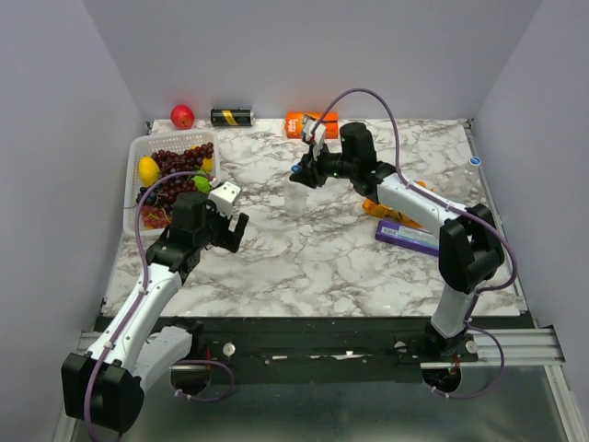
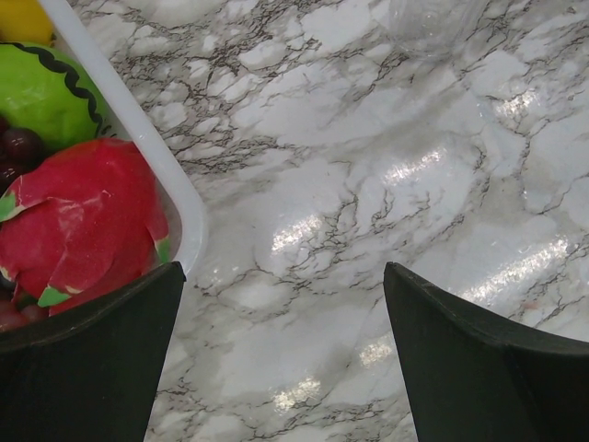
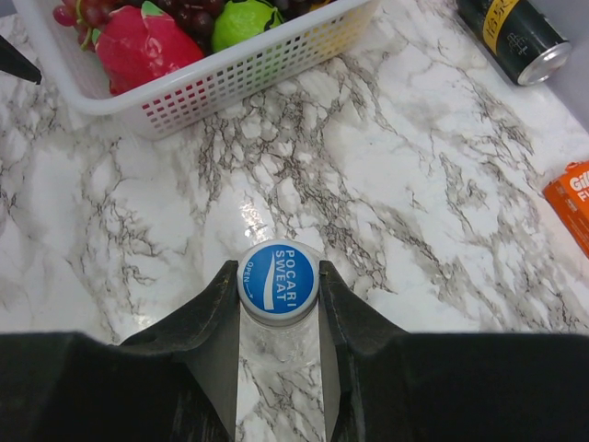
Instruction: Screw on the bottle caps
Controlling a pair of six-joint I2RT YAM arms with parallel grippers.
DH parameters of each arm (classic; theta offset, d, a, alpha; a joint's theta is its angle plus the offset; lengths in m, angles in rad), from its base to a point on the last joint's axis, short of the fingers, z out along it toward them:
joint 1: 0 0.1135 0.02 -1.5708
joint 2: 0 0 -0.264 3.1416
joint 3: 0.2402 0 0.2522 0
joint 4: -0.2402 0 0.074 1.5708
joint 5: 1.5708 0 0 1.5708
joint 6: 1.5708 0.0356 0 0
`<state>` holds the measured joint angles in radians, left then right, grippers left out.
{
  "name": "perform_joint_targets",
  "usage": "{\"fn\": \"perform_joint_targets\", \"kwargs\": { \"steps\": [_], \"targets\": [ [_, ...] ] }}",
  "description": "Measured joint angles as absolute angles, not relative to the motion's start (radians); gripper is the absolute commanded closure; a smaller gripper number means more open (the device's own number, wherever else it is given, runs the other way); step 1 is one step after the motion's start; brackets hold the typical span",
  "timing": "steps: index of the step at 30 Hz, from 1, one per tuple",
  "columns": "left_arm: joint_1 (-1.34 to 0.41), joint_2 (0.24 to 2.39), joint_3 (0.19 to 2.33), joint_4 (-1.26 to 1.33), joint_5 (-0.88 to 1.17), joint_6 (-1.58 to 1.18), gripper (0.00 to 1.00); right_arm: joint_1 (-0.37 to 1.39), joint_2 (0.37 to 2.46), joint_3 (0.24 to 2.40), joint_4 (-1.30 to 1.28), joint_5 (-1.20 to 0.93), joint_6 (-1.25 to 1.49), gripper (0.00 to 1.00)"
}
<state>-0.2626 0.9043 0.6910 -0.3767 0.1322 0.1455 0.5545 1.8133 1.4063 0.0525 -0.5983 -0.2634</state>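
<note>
Right fingers (image 3: 207,322) pinch the small round blue plastic cap (image 3: 278,279), printed with white lettering, with one black pad on each side of its rim. The cap sits on the neck of a small clear plastic bottle (image 3: 279,354), which stands upright near the middle of the marble-patterned table (image 3: 442,230). Left fingers (image 2: 92,368) are spread wide with nothing between them. They hover over bare table just beside the white lattice plastic basket (image 2: 161,175) of fruit.

The step in hand looks like the screwing-on itself, for this one bottle. The next move calls for the right fingers to open and let go of the cap. Nothing holds the bottle, so it may spin along with the cap, and the left fingers may have to steady its body.

The right wrist view best shows the cap and the grip on it. The top view adds the bottle's (image 1: 296,198) standing body below the fingers, with the left arm well apart from it. No view tells whether the thread has caught.
</note>
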Motion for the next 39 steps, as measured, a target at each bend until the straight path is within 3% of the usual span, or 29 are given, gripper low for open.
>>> {"fn": "perform_joint_targets", "kwargs": {
  "steps": [19,23,24,32,39],
  "targets": [
    [-0.263,0.913,0.691,-0.377,0.147,0.146,0.01,0.554,1.816,1.404,0.059,-0.593,-0.259,0.34],
    [-0.263,0.914,0.691,-0.376,0.151,0.146,0.01,0.554,1.821,1.404,0.059,-0.593,-0.252,0.25],
    [-0.263,0.915,0.691,-0.377,0.152,0.146,0.01,0.554,1.821,1.404,0.059,-0.593,-0.252,0.0],
    [-0.262,0.919,0.691,-0.375,0.168,0.141,0.01,0.554,1.804,1.414,0.05,-0.603,-0.224,0.0],
    [-0.261,0.919,0.691,-0.353,0.17,0.119,0.01,0.554,1.667,1.44,-0.053,-0.548,-0.165,0.0]
  ]
}}
